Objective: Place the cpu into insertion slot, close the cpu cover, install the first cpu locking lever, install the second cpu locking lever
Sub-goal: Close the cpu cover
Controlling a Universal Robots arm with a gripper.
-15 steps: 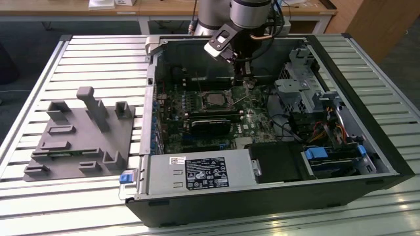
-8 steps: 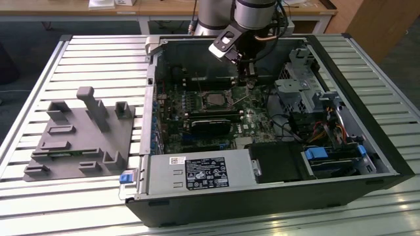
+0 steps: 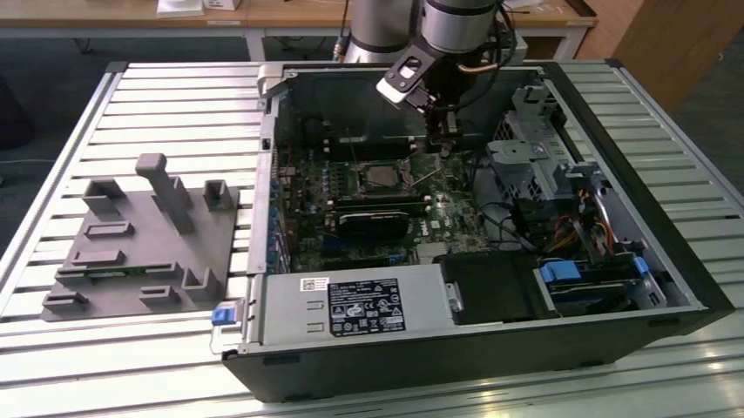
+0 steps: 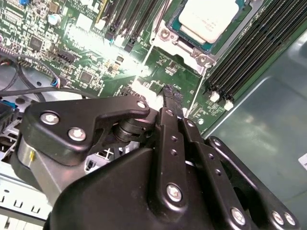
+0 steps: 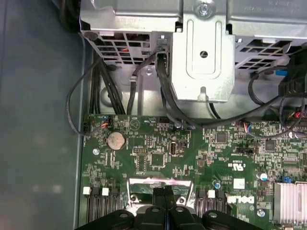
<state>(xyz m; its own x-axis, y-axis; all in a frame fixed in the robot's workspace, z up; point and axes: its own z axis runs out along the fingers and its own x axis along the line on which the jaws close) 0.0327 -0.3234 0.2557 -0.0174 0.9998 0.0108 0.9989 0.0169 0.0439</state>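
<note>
- Grey fixture block (image 3: 145, 239) lies on the slatted table (image 3: 70, 113) at the exterior view's left, apart from the open PC case (image 3: 465, 366).
- Inside the case I see the green board (image 3: 448, 222). The insertion slot (image 3: 381, 178) is approx mid-board, w/ a long black card (image 3: 372, 218) just beside it on the camera side.
- Second wrist view: cpu (image 4: 208, 19) sits in the slot, pale top up. The cpu cover (image 4: 187, 47) looks flat round the chip, but I can't tell if it's fully down.
- Thin bright rod (image 3: 428, 178) slants up btwn slot and gripper; can't tell what it is.
- Gripper (image 3: 447, 152) hangs low over the board, just to the exterior view's right of the slot, not touching the cpu. In both wrist views the gripper (image 4: 170, 92) (image 5: 163, 192) has its tips pressed together, nothing seen pinched.
- Metal drive cage (image 3: 524, 161) and cables are at the exterior view's right.
</note>
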